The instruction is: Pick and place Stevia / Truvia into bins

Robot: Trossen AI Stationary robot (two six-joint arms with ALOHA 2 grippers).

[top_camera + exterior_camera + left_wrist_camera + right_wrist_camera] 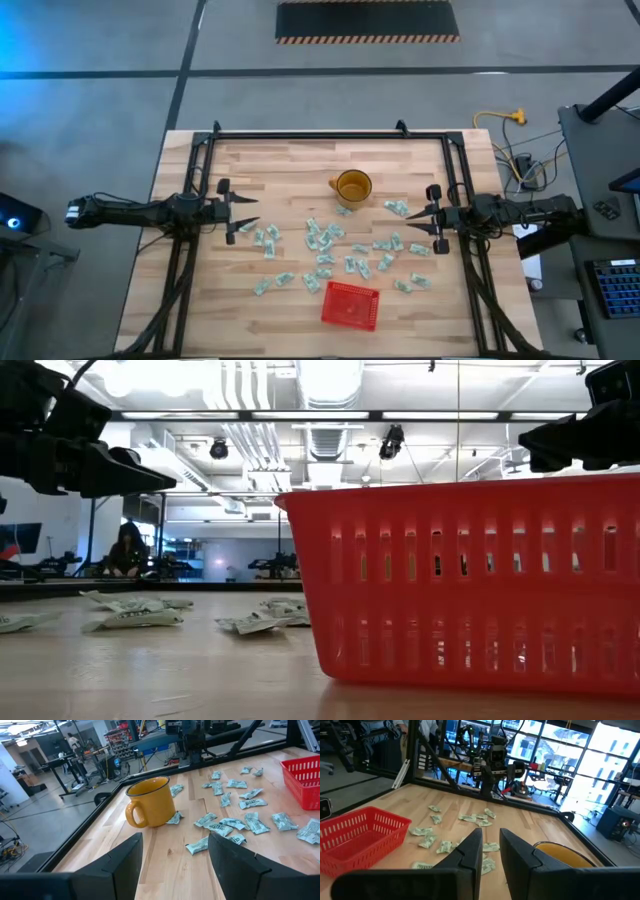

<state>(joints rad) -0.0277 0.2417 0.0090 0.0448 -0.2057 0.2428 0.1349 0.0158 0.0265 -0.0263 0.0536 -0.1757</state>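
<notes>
The red basket (350,305) sits closest, near the front edge of the bench (290,165) and a little right of its middle. Nothing can be made out lying inside it. Just behind it, the Stevia packets (330,250) lie scattered flat over the middle of the bench, a loose band running from left of centre across towards the right edge, none of them touching the basket. A few more packets lie beside the yellow mug (352,186), which stands upright farther back, about midway across, its handle turned towards the left side.

The left gripper (245,211) hangs above the left side of the bench, level with the back of the scatter. Its fingers are about half open with nothing between them. The right gripper (418,222) hangs opposite it over the right side, near the rightmost packets. Its fingers are drawn close together, leaving only a narrow gap, and they hold nothing.

Beyond the back edge, across the room, a person (127,548) sits at a desk.
</notes>
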